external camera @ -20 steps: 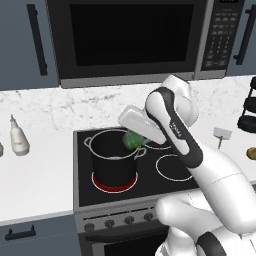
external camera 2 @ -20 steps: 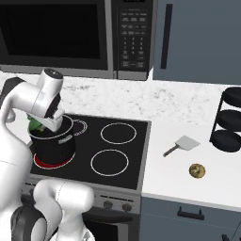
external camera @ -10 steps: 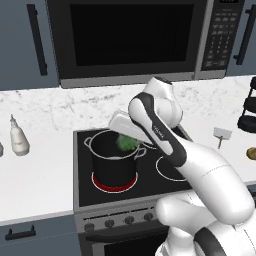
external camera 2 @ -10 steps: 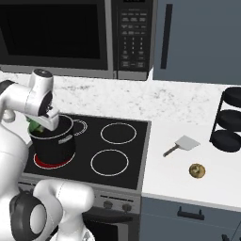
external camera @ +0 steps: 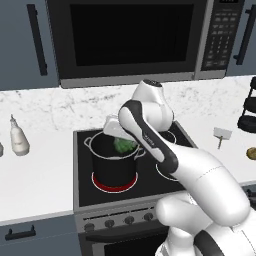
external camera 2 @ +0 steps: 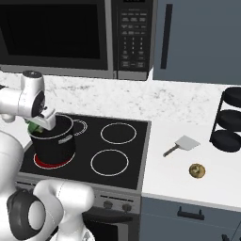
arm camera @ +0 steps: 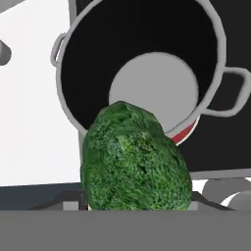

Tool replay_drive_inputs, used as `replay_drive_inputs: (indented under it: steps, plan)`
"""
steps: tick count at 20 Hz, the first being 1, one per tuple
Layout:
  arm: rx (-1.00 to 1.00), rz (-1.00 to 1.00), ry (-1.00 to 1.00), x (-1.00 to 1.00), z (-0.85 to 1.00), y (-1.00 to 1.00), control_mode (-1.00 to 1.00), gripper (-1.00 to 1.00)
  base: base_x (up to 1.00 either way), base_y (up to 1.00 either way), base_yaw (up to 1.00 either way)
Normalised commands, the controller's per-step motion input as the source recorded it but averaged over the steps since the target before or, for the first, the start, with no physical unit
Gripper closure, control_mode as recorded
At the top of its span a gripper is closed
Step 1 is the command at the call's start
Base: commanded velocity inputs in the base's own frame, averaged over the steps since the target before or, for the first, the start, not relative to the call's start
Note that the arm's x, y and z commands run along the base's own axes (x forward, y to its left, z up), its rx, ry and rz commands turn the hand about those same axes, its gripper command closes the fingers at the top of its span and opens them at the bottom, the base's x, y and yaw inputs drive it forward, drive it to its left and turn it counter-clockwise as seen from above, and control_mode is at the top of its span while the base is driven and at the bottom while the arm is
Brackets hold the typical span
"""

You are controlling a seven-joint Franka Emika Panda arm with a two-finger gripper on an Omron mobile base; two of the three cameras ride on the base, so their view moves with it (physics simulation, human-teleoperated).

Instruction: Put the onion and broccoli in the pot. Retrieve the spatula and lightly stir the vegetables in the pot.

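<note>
Your gripper grasps the broccoli above the pot on the stove's front left burner.

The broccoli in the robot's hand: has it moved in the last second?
Yes. In the left base view the broccoli, held in the gripper, has shifted left, toward the middle of the pot's opening.

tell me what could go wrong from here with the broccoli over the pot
1. In the hand view the green broccoli clump overlaps the silvery near rim of the black cylindrical stockpot, so if released now it might clip that rim and bounce onto the stove.
2. The claw hangs close to the pot's edge; lowering further could nudge the pot off its red-glowing burner.
</note>
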Motion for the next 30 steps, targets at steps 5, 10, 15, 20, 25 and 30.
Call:
replay_drive_inputs:
  steps: [5,10,15,20,25,30]
  plan:
    - [-0.07,0.00,-0.13,0.05,-0.05,0.03,-1.00,1.00,0.00,0.00,0.00]
    - [-0.05,-0.01,-0.01,0.25,-0.07,0.00,-1.00,1.00,0.00,0.00,0.00]
    - [-0.08,0.00,0.00,0.25,-0.18,0.00,-1.00,1.00,0.00,0.00,0.00]
    - [-0.10,0.00,-0.04,0.10,-0.20,0.01,-1.00,1.00,0.00,0.00,0.00]
    - [-0.11,-0.01,-0.01,0.14,-0.22,0.04,-1.00,1.00,0.00,0.00,0.00]
    - [-0.08,-0.01,0.00,0.25,-0.13,0.03,-1.00,1.00,0.00,0.00,0.00]
